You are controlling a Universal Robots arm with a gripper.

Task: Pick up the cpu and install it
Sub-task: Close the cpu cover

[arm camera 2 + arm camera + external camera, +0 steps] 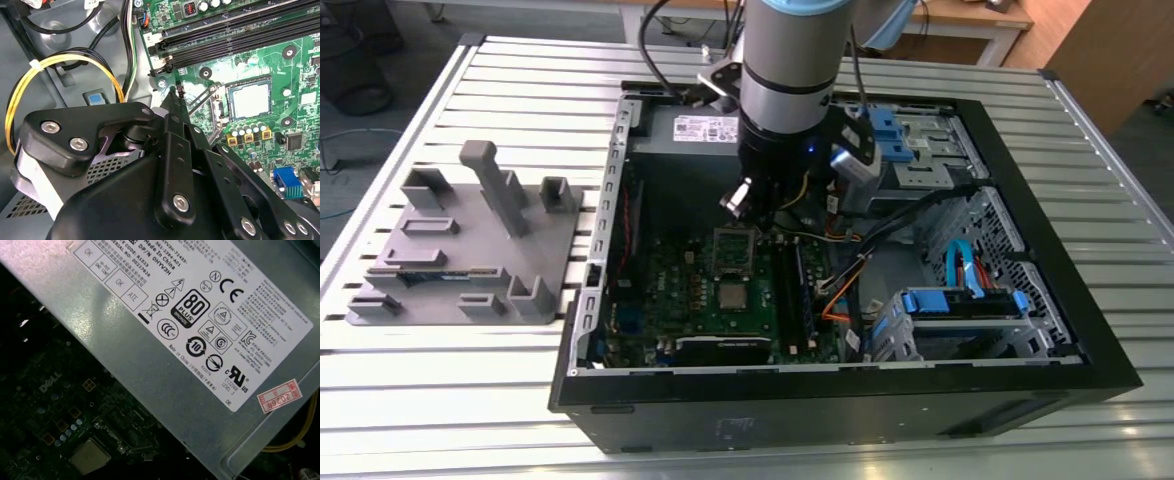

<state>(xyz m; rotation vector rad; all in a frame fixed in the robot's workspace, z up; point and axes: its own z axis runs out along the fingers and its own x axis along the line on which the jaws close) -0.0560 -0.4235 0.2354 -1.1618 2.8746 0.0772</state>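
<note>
The cpu (735, 294) sits flat in its socket on the green motherboard (678, 290), silver top facing up, inside the open computer case (1067, 340) that lies on its side on a slatted metal table (480, 400). In the second wrist view the cpu (250, 98) lies square in the socket frame with a thin metal lever (200, 95) standing up at an angle just beside it, and a row of small round capacitors (248, 132) runs along one edge of the socket. In the first wrist view the chip (90, 456) appears dim on the dark board, near the grey power supply (150, 355) with its white label.

The gripper (754, 200) hangs over the board, above the socket area and apart from the cpu, holding nothing. In the second wrist view its black fingers (175, 120) meet at a narrow tip, pressed together, with the tip close to the lever.

Black memory slots (240, 30) run past the socket. A loop of yellow cable (60, 62) lies by the case wall. On the exterior view's left, a grey holder (467, 250) stands on the table, close beside the case.
</note>
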